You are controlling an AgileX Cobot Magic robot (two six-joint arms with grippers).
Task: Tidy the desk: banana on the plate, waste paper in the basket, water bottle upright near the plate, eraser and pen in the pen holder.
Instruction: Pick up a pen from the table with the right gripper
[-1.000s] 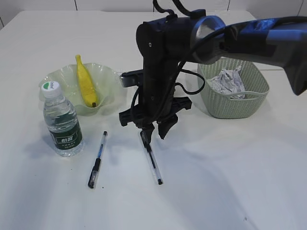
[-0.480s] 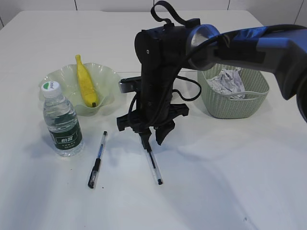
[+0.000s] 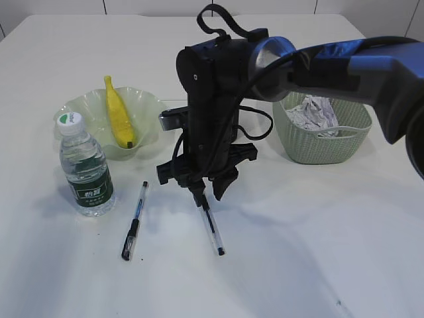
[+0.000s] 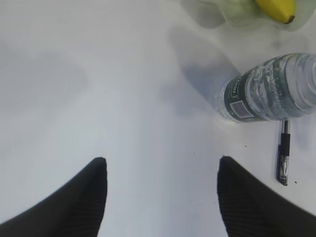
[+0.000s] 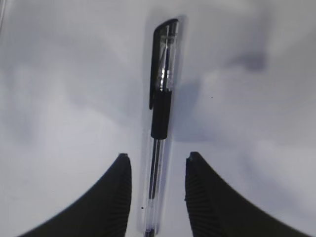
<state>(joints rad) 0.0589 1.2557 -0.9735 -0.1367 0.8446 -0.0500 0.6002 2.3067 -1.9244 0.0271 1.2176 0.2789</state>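
Right gripper (image 5: 155, 195) straddles the clear black-capped ballpoint pen (image 5: 160, 118), jaws apart; you risk the thin barrel rolling away if 1 finger touches first.

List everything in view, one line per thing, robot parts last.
banana: one, yellow, lying in the plate
plate: one, translucent green, wavy rim, left rear
water bottle: one, clear with green label, upright in front of the plate
pens: two, clear with black caps; one beside the bottle, one under the right gripper
waste paper: one wad, white, inside the basket
basket: one, pale green, right rear
table: one, white
left gripper: black, open over bare table
right gripper: black, open, straddling a pen
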